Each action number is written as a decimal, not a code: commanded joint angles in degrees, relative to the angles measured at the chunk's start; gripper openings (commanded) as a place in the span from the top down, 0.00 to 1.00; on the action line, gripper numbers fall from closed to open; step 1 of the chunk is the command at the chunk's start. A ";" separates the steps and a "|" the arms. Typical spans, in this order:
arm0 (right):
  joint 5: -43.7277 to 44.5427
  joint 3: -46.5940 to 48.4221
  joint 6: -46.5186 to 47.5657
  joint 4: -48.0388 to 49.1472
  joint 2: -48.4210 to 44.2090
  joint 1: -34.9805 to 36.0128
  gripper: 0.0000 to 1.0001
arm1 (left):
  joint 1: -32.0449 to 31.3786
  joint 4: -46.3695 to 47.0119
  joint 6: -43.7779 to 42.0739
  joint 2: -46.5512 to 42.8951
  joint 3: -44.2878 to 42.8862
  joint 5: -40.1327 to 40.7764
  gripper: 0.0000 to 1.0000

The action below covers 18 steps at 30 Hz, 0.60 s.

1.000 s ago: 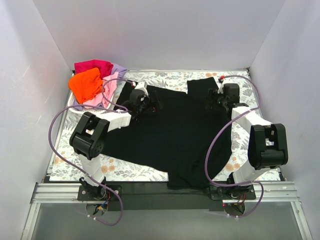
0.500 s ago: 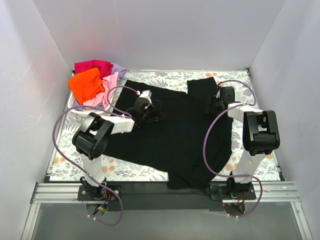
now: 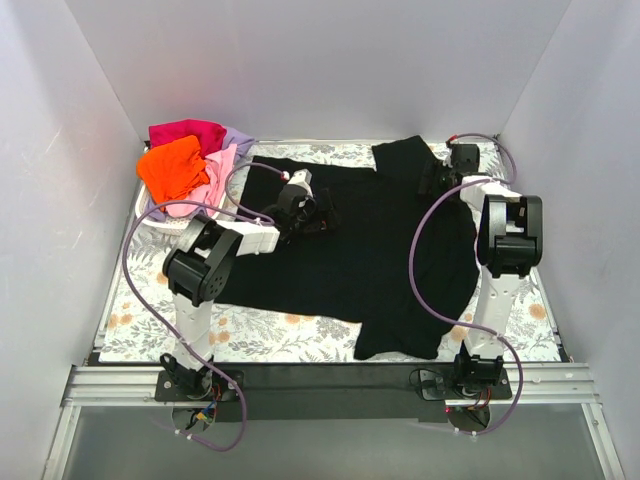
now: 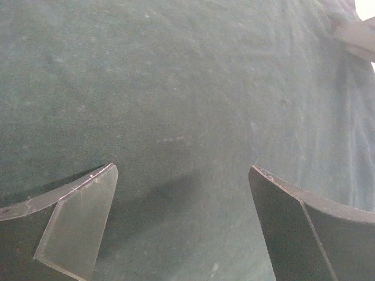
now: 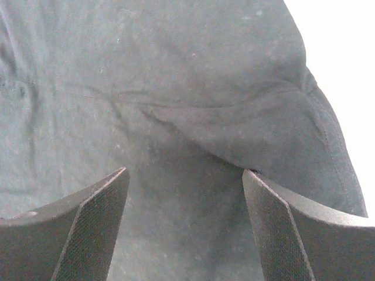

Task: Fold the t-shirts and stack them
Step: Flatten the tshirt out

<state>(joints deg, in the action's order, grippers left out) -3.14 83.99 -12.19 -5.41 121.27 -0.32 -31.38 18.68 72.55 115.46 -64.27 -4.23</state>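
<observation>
While both arms reached farther across the worktop, the black shirt went with them. Its near sleeve, which had reached the front edge a second before, now lay farther right and just inside that edge. The far sleeve sat close to the back wall. The body of the shirt looked flatter.

The left hand was over the chest area, left of centre. In the wrist view its fingers were spread apart above smooth cloth with nothing between them. The right hand was at the far right sleeve, its fingers likewise parted. A soft ridge of sleeve lay just beyond them, not gripped. Whether either hand pressed on the cloth could not be told.

The orange shirt, pink shirt, magenta-red shirt and lavender shirt stayed heaped at the far left corner.

Judgement: spreading was about done and no fold had yet been made. A sleeve or side edge would likely be taken next; stacking was a long way off.
</observation>
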 commanded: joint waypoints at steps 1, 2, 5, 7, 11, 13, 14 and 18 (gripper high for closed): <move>-3.27 7.75 0.32 -7.24 7.12 -1.61 0.29 | -0.44 -3.91 1.62 3.36 -2.52 -1.22 0.12; -3.71 12.73 0.67 -8.38 8.70 -1.70 0.29 | -0.44 -4.17 1.80 4.24 -3.92 -1.05 0.12; -5.30 23.37 1.29 -12.77 14.59 -1.97 0.29 | -0.44 -5.31 1.89 6.17 -5.86 -0.08 0.12; -6.97 27.53 1.55 -14.45 18.11 -2.06 0.29 | -0.44 -6.28 1.72 7.23 -8.14 0.89 0.12; -10.22 33.78 1.55 -15.86 21.55 -2.06 0.29 | -0.53 -7.95 1.71 9.43 -10.79 0.89 0.12; -12.06 33.18 2.07 -15.60 20.76 -2.06 0.30 | -0.62 -7.69 1.80 9.17 -10.79 0.80 0.12; -12.42 32.48 2.34 -15.51 19.02 -2.06 0.30 | -0.88 -7.86 1.37 8.65 -10.70 0.89 0.12; -12.51 24.41 2.96 -12.71 10.41 -1.97 0.31 | -2.02 -7.78 0.14 5.57 -8.60 3.17 0.12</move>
<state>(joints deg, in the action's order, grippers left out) -12.69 113.06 -10.00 -15.55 138.37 -2.66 -32.05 16.75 73.76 122.85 -75.05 -3.29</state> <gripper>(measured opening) 0.694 0.877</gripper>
